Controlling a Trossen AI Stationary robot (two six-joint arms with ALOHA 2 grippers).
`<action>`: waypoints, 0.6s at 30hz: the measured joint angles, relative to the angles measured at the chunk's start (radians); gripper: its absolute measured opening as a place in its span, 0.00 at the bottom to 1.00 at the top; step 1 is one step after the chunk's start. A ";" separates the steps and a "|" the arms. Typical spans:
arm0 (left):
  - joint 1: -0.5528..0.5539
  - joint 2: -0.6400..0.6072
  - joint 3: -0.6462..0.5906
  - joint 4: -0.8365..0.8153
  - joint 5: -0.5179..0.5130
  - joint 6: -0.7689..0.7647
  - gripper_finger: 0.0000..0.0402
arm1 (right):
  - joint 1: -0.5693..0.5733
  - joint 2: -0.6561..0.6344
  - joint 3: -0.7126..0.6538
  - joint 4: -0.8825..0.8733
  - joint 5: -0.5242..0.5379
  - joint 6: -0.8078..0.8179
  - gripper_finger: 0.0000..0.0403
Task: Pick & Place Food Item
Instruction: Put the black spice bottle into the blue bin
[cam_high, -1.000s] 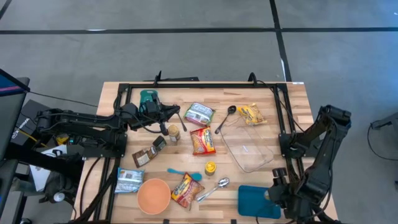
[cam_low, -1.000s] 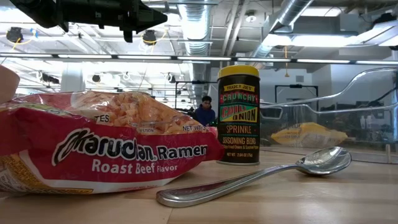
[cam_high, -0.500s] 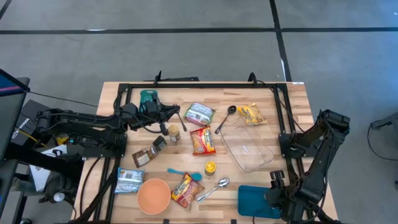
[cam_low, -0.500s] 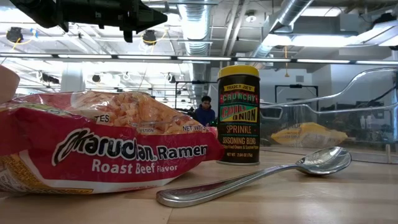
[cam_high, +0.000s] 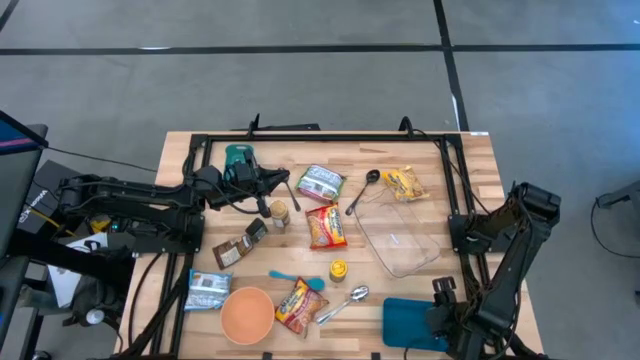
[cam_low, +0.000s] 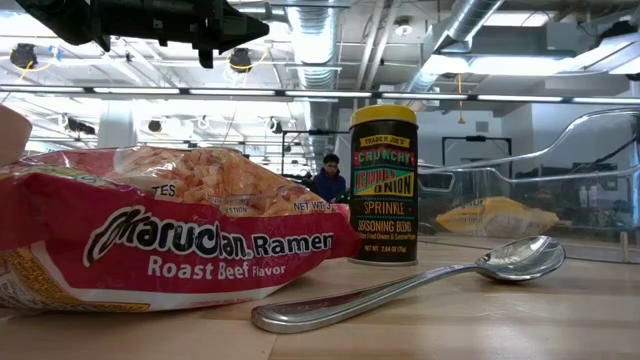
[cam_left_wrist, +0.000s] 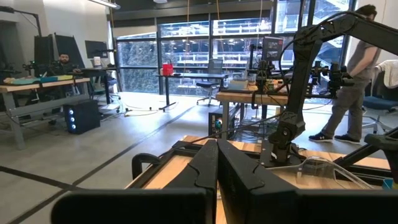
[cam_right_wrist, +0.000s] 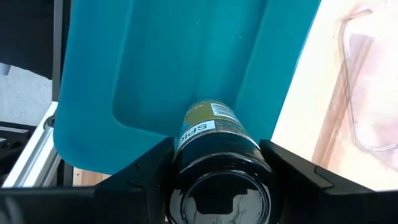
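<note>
Over the teal tray (cam_high: 405, 322) at the table's near right, my right gripper (cam_high: 445, 316) is shut on a spice jar (cam_right_wrist: 208, 124) that has a black lid and a green and white label. The wrist view looks down on the lid, with the tray (cam_right_wrist: 180, 56) beneath the jar. Whether the jar's bottom touches the tray, I cannot tell. My left gripper (cam_high: 287, 186) hangs shut and holding nothing above the far left part of the table, its fingers (cam_left_wrist: 217, 171) pressed together. My right gripper pinches the jar at its black lid (cam_right_wrist: 217, 186) and upper body, one finger (cam_right_wrist: 146, 171) on each side. The fingers come from above and point down. The jar stands upright below them, lid up, over the tray.
A clear plastic container (cam_high: 400, 240) lies left of and beyond the tray. Ramen packs (cam_high: 326, 226) (cam_high: 297, 305), a yellow-lidded seasoning jar (cam_high: 339, 269), a metal spoon (cam_high: 343, 303), an orange bowl (cam_high: 247, 313) and other packets are spread over the middle and left. A black frame (cam_high: 320, 137) borders the table.
My right gripper has sunk toward the teal tray with the spice jar still between its fingers, shifting slightly toward the table's near edge.
</note>
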 joint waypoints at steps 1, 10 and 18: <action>0.000 0.000 0.000 0.000 0.000 0.000 0.00 | 0.000 0.000 0.000 0.002 0.000 -0.003 0.50; 0.000 0.000 0.000 0.000 0.000 0.000 0.00 | 0.002 0.000 0.000 0.017 0.000 -0.010 0.51; 0.000 0.000 0.000 0.000 0.000 0.000 0.00 | 0.003 0.000 0.000 0.023 0.000 -0.007 0.52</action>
